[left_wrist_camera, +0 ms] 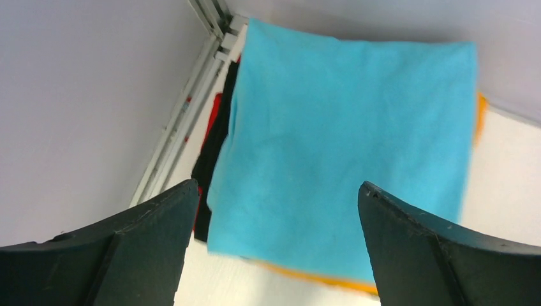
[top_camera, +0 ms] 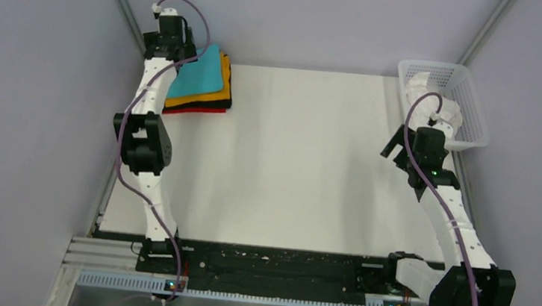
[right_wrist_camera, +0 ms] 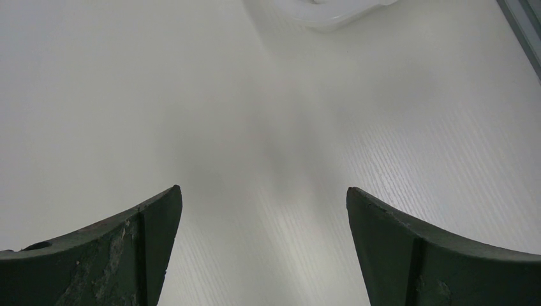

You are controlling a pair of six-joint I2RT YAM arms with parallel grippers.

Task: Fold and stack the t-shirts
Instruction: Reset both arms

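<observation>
Since the folded stack, with the teal t-shirt (top_camera: 201, 71) on top, sits at the far left corner of the counter (top_camera: 289, 162) under the spread left claw (left_wrist_camera: 274, 185), I judge the white t-shirt (top_camera: 418, 85) comes next. It lies in the basket (top_camera: 441, 66), just beyond the right claw (right_wrist_camera: 263, 191), which is also spread and empty, so the right arm is nearer.

Four folded tees lie in a neat pile at the far left corner of the surface (top_camera: 304, 164). The teal tee (top_camera: 202, 71) is on top, flat and smooth. Under it the orange tee (top_camera: 224, 75) peeks out, then the black tee (left_wrist_camera: 212, 159), with the red tee (top_camera: 195, 110) at the bottom. The white tee (top_camera: 450, 110) sits bunched up in the basket (top_camera: 441, 66) at the far right.
</observation>
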